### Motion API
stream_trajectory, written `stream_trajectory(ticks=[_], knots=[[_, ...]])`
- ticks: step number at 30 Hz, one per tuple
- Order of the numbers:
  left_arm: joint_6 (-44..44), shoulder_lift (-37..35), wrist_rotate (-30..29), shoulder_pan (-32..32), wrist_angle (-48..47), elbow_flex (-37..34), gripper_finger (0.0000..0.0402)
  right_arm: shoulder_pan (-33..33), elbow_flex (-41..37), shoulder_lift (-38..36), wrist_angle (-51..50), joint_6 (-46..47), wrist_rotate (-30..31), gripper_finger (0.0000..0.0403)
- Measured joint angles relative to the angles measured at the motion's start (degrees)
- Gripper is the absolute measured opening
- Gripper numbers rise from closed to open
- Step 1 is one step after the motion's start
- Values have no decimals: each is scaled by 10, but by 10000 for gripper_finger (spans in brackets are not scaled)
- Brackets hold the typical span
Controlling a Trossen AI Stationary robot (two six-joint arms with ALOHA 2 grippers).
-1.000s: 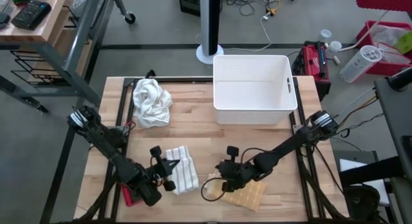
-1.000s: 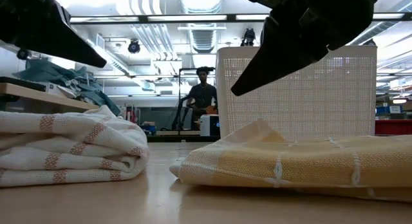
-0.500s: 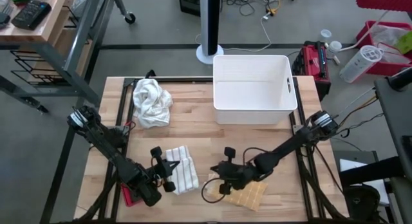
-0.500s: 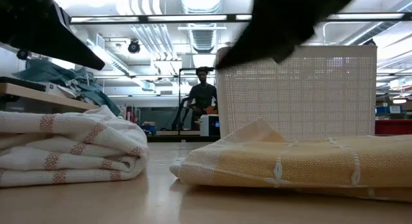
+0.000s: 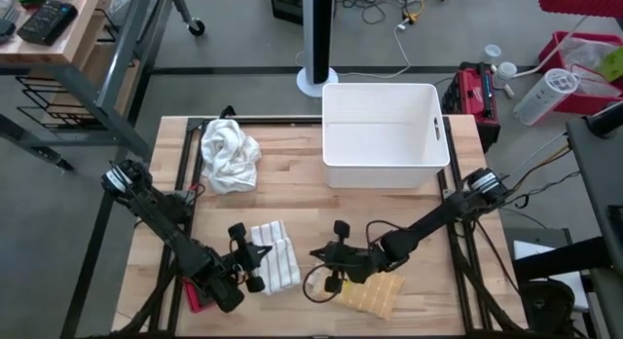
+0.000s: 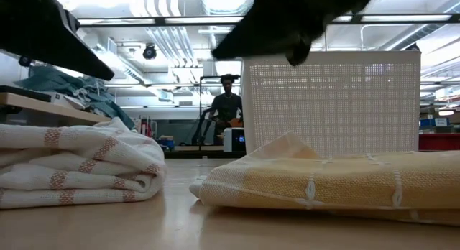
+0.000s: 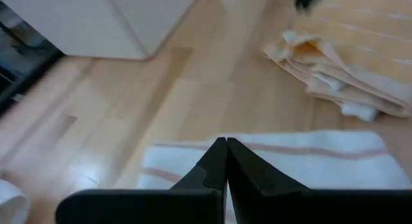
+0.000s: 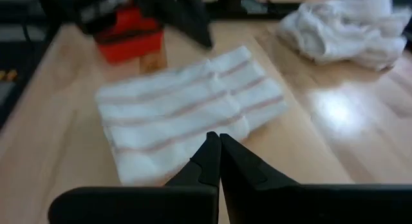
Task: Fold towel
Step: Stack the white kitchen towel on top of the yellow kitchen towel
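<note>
A folded white towel with tan stripes lies flat on the wooden table near its front edge. A folded yellow towel lies flat to its right. My left gripper hangs shut over the white towel's left part, clear of it in the low view. My right gripper is shut and empty in the air between the two towels. It points toward the white towel and stays above the yellow one.
A crumpled white cloth lies at the far left of the table. A white bin stands at the far right. A red object sits by the left arm at the front edge. A person stands far back in the room.
My right gripper has risen and moved toward the table's left, off the yellow towel's near corner. It has tipped up toward level and stayed shut. Both towels lie as before.
</note>
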Motion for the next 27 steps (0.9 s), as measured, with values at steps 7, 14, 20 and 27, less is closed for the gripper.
stream_trajectory(ticks=[7,14,20,27], knots=[[2,-2,15,-1,-5,1,0,28,9,-54,-147,-19,-4,0],[2,-2,1,-1,-5,1,0,37,-4,-63,-206,43,0,0],[2,-2,0,-1,-4,1,0,37,-7,-47,-207,49,0,0],[0,-2,-1,0,-4,0,0,37,-7,-37,-207,50,1,0]])
